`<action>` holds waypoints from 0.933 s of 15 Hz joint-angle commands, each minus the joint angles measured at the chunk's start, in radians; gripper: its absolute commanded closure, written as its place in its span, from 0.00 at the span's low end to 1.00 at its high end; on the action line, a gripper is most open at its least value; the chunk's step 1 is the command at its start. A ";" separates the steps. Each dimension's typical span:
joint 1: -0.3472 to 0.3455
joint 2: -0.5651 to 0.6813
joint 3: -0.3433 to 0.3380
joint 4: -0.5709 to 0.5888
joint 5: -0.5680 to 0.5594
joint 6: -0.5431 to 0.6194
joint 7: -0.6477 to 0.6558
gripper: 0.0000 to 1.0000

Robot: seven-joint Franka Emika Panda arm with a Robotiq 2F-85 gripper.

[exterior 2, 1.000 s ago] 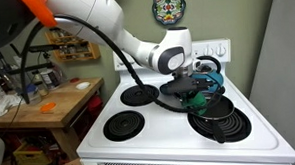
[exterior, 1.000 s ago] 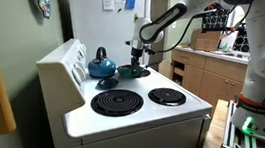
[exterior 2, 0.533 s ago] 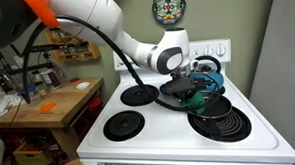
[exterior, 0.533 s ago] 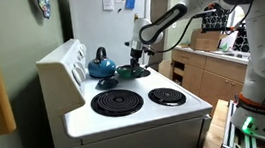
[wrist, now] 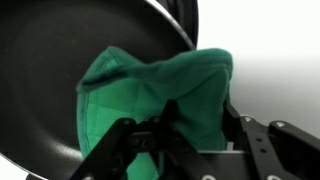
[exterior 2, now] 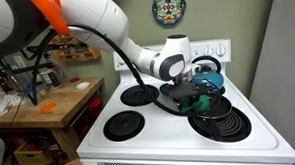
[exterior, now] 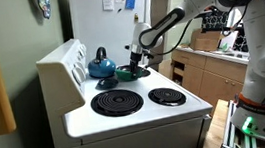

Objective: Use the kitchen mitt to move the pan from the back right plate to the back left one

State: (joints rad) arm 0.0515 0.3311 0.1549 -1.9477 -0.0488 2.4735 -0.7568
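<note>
- wrist view, closest in: the gripper (wrist: pixel 172 128) has its fingers pressed in on the kitchen mitt (wrist: pixel 165 85), which is bunched up green between them.
- only this view shows the mitt folded over the rim of the pan (wrist: pixel 55 80). the black pan floor fills the left and white stove top (wrist: pixel 270 60) shows at the right.
- in an exterior view the mitt (exterior 2: pixel 210 83) is a green patch at the gripper (exterior 2: pixel 195 83). the pan (exterior 2: pixel 183 95) is dark and low beside it, mid-stove.
- the same view shows what the wrist cannot: the back left one (exterior 2: pixel 140 95) is bare, across the stove from the pan. the large coil (exterior 2: pixel 221 119) lies in front.
- the pan is resting on the stove, not lifted.
- farthest back, the blue kettle (exterior 2: pixel 209 63) stands behind the gripper.
- in an exterior view from the side the kettle (exterior: pixel 99 64) stands clear, with the pan (exterior: pixel 129 73) beside it.
</note>
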 commanded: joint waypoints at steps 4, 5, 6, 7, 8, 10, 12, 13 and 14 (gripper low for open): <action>-0.033 -0.007 0.048 -0.028 0.100 -0.022 -0.047 0.96; -0.033 -0.019 0.056 -0.036 0.117 -0.042 -0.047 0.95; -0.033 -0.027 0.065 -0.041 0.136 -0.059 -0.050 0.95; -0.032 -0.033 0.071 -0.047 0.152 -0.074 -0.050 1.00; -0.028 -0.041 0.080 -0.053 0.171 -0.096 -0.046 1.00; -0.016 -0.056 0.087 -0.068 0.183 -0.134 -0.031 1.00; -0.005 -0.069 0.085 -0.082 0.172 -0.162 -0.019 1.00; -0.001 -0.077 0.084 -0.088 0.169 -0.173 -0.013 1.00; 0.003 -0.084 0.083 -0.095 0.167 -0.184 -0.012 1.00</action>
State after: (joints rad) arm 0.0458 0.2976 0.2404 -1.9898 0.1051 2.3283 -0.7799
